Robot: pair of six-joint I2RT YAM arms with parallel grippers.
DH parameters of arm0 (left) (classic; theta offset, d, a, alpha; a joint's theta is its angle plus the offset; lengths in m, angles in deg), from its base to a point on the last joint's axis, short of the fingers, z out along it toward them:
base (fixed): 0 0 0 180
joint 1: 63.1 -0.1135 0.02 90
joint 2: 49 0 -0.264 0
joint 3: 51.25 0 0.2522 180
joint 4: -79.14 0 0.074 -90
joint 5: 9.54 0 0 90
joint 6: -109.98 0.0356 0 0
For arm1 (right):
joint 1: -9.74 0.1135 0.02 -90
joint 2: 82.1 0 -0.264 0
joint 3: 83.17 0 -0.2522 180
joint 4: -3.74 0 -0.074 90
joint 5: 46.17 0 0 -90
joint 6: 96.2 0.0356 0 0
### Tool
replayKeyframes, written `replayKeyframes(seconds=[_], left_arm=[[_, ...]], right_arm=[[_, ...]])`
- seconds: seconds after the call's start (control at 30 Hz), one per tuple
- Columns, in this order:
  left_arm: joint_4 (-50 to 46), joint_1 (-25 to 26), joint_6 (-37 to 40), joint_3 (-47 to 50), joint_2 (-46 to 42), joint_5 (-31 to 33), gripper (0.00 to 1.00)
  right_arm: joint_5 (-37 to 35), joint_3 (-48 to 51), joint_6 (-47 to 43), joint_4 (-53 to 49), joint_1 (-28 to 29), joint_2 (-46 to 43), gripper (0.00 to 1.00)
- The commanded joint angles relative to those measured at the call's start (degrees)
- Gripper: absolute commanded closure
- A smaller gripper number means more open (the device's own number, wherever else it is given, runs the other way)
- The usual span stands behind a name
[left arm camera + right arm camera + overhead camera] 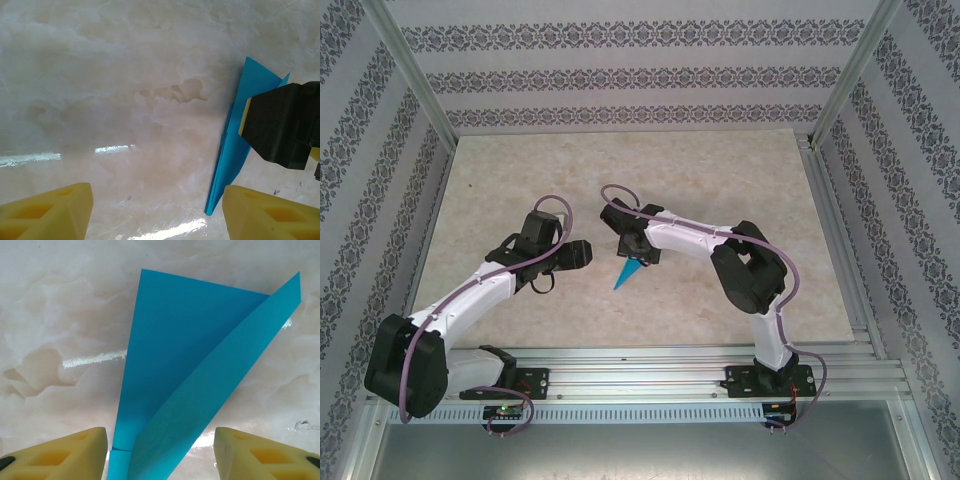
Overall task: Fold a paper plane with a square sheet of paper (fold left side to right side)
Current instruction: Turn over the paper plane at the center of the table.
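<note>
The paper plane [627,273] lies near the middle of the tabletop [720,180], a narrow cyan dart with its nose pointing to about 7 o'clock and its wide tail at 1 o'clock. The right gripper [638,255] sits over that tail. From its own wrist, the right gripper [160,455] has its yellow fingers [55,455] spread wide on either side of the paper plane [170,355] and clamps nothing. One wing flap stands up off the layer below.

The left gripper [578,255] waits at 9 o'clock of the plane, close but apart from it. Its wrist view shows the left gripper [157,215] wide open too, with bare marble between the fingers and the paper plane [231,150] off towards 3 o'clock.

This looks like featherweight stuff: thin, springy and easy to crumple or tear. It would likely skate on the glossy tabletop at a nudge. I'd say pinch the raised flap's free edge near the tail, lightly, while the other gripper pins the centre crease.
</note>
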Motion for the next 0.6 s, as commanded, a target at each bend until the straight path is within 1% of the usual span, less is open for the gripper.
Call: replayKeyframes(seconds=[0.0,0.03,0.1,0.17,0.3,0.43,0.47,0.57], left_arm=[[-0.3,-0.5,1.4,0.8,-0.8,-0.2,0.3],[-0.3,-0.5,1.5,0.7,-0.8,-0.2,0.3],[-0.6,-0.5,1.8,0.6,-0.8,-0.3,0.3],[-1.0,-0.5,2.1,0.4,-1.0,-0.3,0.3],[-2.0,-0.5,2.5,-0.2,-1.4,-0.2,0.29],[-3.0,-0.5,2.7,-0.8,-2.3,-0.6,0.29],[-3.0,-0.5,2.6,-0.8,-2.7,-1.3,0.29],[-2.2,-0.5,1.6,-0.8,-3.8,-3.9,0.28]], right_arm=[[-2.0,0.2,0.6,-2.6,0.6,0.3,0.44],[-2.0,1.2,1.0,-2.4,0.7,-0.1,0.46],[-2.4,3.3,1.4,-1.9,0.5,-1.6,0.54],[-2.0,6.3,1.7,-0.3,0.3,-3.8,0.66],[-1.4,11.9,2.2,3.6,-0.3,-9.0,0.81],[-0.4,19.0,-0.2,10.8,-0.8,-15.8,0.98],[0.3,20.9,-1.4,13.1,-1.1,-17.7,1.0],[2.9,26.2,-6.2,19.8,-2.1,-24.0,1.0]])
